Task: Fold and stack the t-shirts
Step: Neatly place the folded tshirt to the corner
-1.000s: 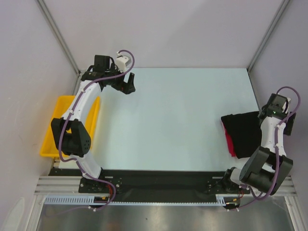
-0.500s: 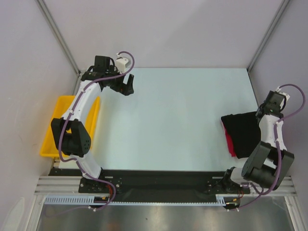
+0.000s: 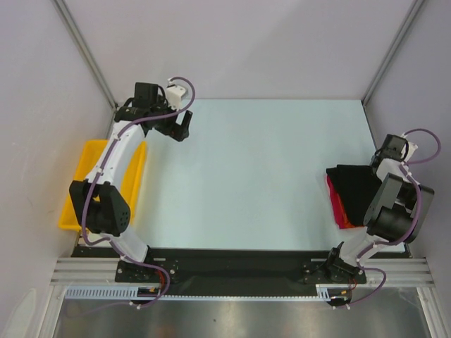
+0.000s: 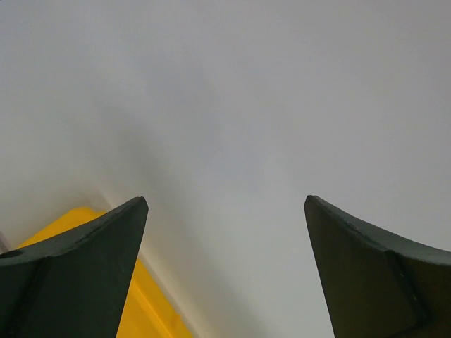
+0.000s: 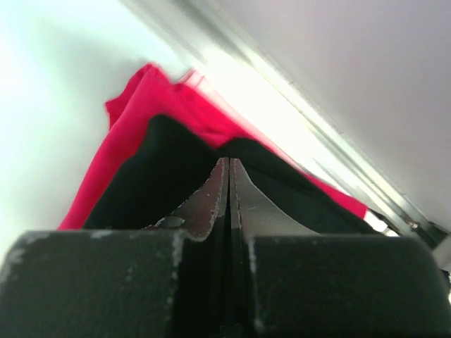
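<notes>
While the left gripper [image 4: 225, 199] gapes, the right gripper [image 5: 229, 160] presses closed by soft t-shirts [image 5: 151, 169].

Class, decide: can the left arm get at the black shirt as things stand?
Probably not. The left tool hovers open at the far left corner, while the black shirt lies at the right edge beside the right tool. Nothing blocks the way; it looks too far.

Right edge: t-shirts [image 3: 352, 189] piled against it.
Left edge: yellow tray [image 3: 87, 158] just inside.
Centre: bare tabletop [image 3: 254, 169], free passage.
</notes>
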You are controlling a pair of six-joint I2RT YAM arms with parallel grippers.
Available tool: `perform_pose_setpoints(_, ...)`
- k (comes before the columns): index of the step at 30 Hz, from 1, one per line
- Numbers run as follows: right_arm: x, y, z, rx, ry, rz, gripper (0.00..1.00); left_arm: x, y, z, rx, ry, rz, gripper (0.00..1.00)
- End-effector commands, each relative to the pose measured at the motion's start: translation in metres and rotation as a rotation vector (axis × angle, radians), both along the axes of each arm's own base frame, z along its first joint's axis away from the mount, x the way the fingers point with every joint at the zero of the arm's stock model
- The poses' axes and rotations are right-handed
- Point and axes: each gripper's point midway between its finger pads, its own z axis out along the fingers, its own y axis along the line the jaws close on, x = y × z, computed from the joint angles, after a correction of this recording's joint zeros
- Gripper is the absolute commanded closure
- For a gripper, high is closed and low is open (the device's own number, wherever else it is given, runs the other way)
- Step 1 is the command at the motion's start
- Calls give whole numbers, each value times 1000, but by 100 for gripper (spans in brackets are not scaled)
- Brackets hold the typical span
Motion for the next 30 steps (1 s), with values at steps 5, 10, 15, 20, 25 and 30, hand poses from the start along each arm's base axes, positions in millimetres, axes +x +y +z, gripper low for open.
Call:
perform_pose_setpoints(5,11,-32,82,-164,-135,-125,83,-15,11,28,38,-76,-4,0)
perform_pose_setpoints(10,10,-25,124,-214,-188,-107,45,-27,14,32,45,-96,-10,0)
perform_pose_setpoints(15,13,23,170,-176,-331,32,0,-44,23,35,77,-121,4,0)
perform_pose_setpoints(20,-2,101,206,-112,-532,247,0,-71,33,50,95,-204,23,0)
perform_pose_setpoints(25,-18,172,198,17,-639,468,0,-110,44,40,99,-238,67,0)
perform_pose_setpoints(30,-41,216,189,150,-672,616,0,-142,59,11,92,-185,145,0)
